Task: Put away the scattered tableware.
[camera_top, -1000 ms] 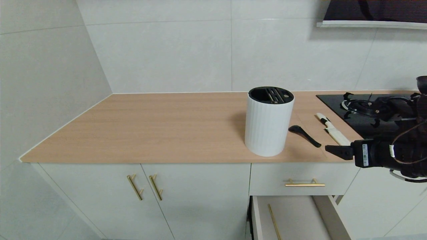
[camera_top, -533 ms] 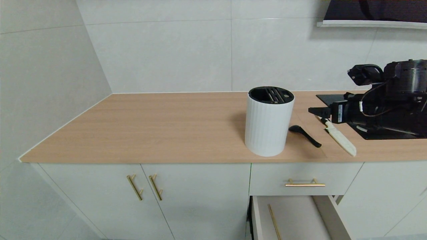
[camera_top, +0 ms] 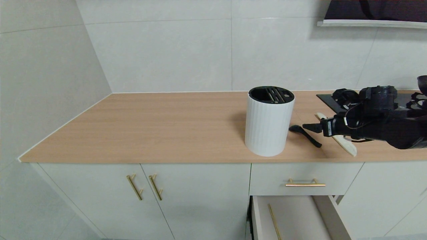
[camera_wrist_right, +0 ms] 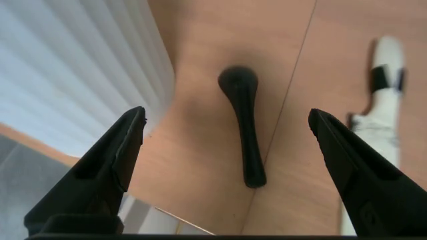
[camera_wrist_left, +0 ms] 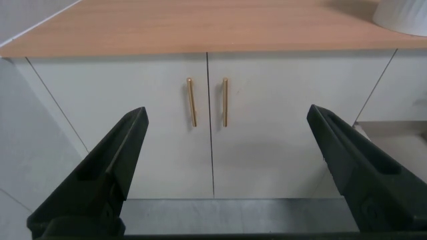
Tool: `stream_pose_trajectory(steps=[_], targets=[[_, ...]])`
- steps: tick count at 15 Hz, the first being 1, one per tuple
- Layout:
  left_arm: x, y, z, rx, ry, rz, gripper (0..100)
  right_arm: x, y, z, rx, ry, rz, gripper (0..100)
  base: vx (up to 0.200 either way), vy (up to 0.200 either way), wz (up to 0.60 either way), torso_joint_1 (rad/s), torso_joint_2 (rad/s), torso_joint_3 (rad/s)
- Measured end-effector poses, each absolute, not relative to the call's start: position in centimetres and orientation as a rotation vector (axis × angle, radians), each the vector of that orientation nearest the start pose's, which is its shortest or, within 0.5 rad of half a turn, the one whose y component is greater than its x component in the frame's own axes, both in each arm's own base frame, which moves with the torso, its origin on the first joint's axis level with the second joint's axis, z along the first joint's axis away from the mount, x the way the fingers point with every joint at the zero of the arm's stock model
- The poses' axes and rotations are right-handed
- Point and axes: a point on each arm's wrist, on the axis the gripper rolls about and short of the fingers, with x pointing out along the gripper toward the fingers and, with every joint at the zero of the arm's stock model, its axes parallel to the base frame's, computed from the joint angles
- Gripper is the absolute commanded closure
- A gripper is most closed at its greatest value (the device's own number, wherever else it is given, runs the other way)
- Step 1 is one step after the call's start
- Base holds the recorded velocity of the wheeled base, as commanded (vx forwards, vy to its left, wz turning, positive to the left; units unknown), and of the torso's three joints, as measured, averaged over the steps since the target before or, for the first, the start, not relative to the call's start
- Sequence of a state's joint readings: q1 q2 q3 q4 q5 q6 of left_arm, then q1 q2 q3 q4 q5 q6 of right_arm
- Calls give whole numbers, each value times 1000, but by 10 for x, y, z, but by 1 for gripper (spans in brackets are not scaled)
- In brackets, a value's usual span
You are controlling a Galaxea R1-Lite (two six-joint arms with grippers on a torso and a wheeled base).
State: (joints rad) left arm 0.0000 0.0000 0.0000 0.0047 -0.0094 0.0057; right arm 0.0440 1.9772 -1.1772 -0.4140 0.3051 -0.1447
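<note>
While the right gripper point(camera_top: 307, 127) hangs mid-right in the head view, by the black spoon point(camera_top: 304, 135) beside the white holder point(camera_top: 268, 123), its wrist view shows the jaws spread wide, framing the spoon, with the knife point(camera_wrist_right: 383, 100) beyond. The left gripper point(camera_wrist_left: 225, 117), also spread, faces the cabinet doors point(camera_wrist_left: 280, 133).

a home kitchen: wooden countertop point(camera_top: 160, 126), gas stove point(camera_top: 333, 100), cabinets point(camera_top: 143, 196).

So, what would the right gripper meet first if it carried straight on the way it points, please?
Most likely the black spoon on the countertop, centred between the right gripper's open fingers; the white utensil holder stands just aside, though depth is unclear.
</note>
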Motion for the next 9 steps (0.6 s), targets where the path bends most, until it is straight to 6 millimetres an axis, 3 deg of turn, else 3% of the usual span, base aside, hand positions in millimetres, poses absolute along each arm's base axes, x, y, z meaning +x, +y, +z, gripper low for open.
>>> stream_pose_trajectory(steps=[9], targets=[[-23,0,75,6,5,-9,0,424,26,104,-112,405,349,0,0,0,0,0,0,0]])
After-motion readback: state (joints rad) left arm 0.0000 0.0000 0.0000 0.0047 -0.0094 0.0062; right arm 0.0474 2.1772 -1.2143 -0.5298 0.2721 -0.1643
